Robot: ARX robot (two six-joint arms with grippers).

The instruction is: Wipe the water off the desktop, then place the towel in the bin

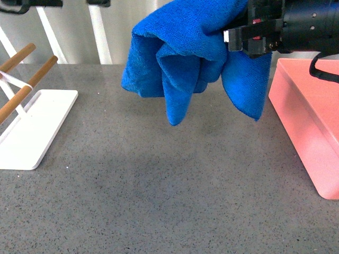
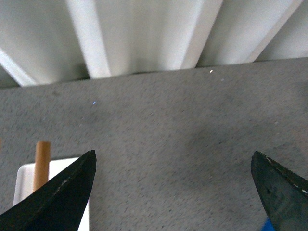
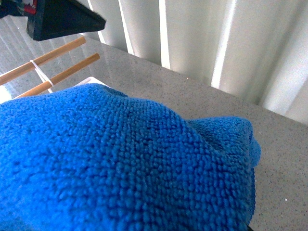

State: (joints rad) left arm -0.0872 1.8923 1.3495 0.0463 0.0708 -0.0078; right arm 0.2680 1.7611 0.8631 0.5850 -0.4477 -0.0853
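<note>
My right gripper [image 1: 233, 37] is shut on the blue towel [image 1: 185, 53] and holds it bunched in the air, well above the dark grey speckled desktop [image 1: 159, 185]. The towel hangs in folds at the top middle of the front view. It fills most of the right wrist view [image 3: 125, 163] and hides that gripper's jaws. The salmon-pink bin [image 1: 310, 121] stands on the desktop at the right, just right of the hanging towel. My left gripper [image 2: 173, 161] is open and empty above bare desktop [image 2: 173, 125]; a bit of it shows in the right wrist view [image 3: 62, 19].
A white rack base [image 1: 32, 129] with wooden bars [image 1: 29, 79] stands at the left of the desktop. One bar [image 2: 42, 163] and the base show in the left wrist view. White vertical slats [image 1: 98, 32] run behind the desktop's far edge.
</note>
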